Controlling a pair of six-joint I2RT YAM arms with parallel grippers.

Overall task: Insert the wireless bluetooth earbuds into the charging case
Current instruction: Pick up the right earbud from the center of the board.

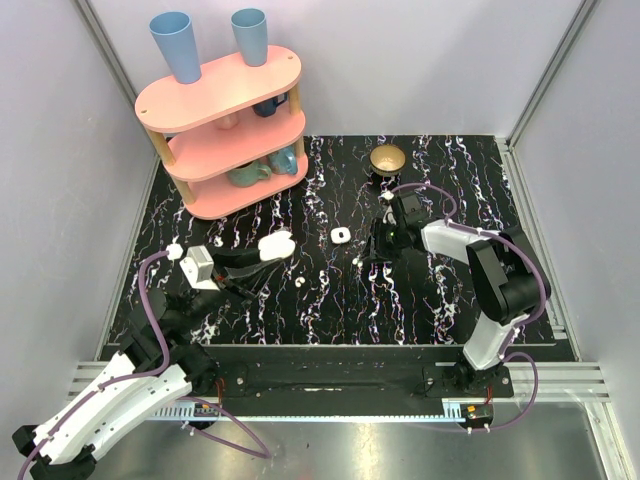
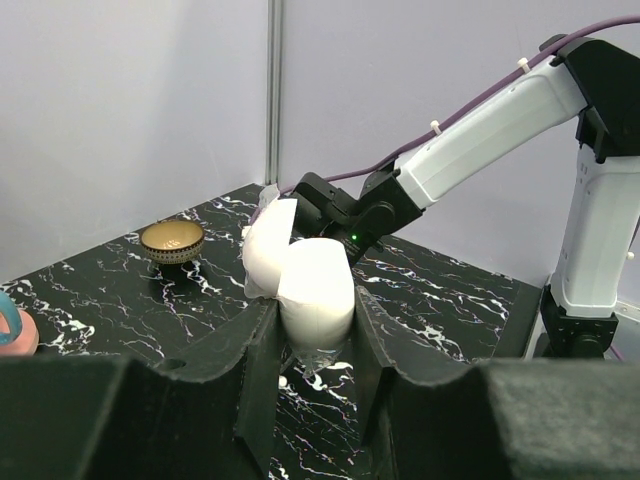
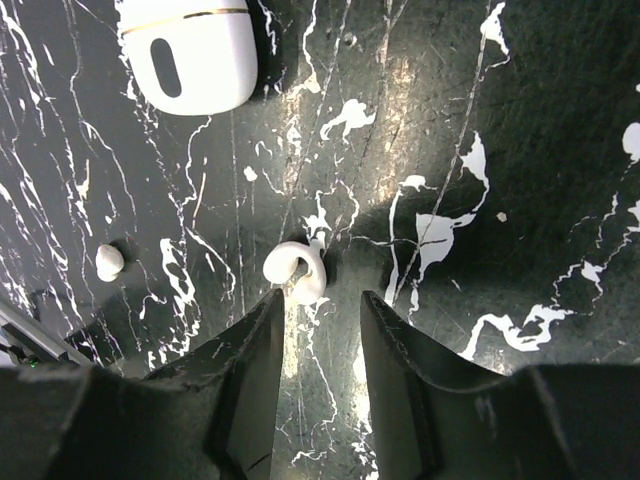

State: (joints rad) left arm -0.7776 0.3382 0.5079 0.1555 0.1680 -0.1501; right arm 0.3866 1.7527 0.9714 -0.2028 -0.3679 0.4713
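Note:
The charging case is white and glossy, hinged open in two halves, and my left gripper is shut on its lower half above the marbled table. From above the case shows at the left gripper's tip. One white earbud lies on the table just ahead of my right gripper, close to its left fingertip; the jaws stand apart with nothing between them. From above this earbud lies left of the right gripper. A second earbud lies further left, loose on the table.
A white rounded block with a dark oval slot sits beyond the earbud, mid-table. A gold bowl stands at the back. A pink three-tier shelf with cups fills the back left. Grey walls enclose the table.

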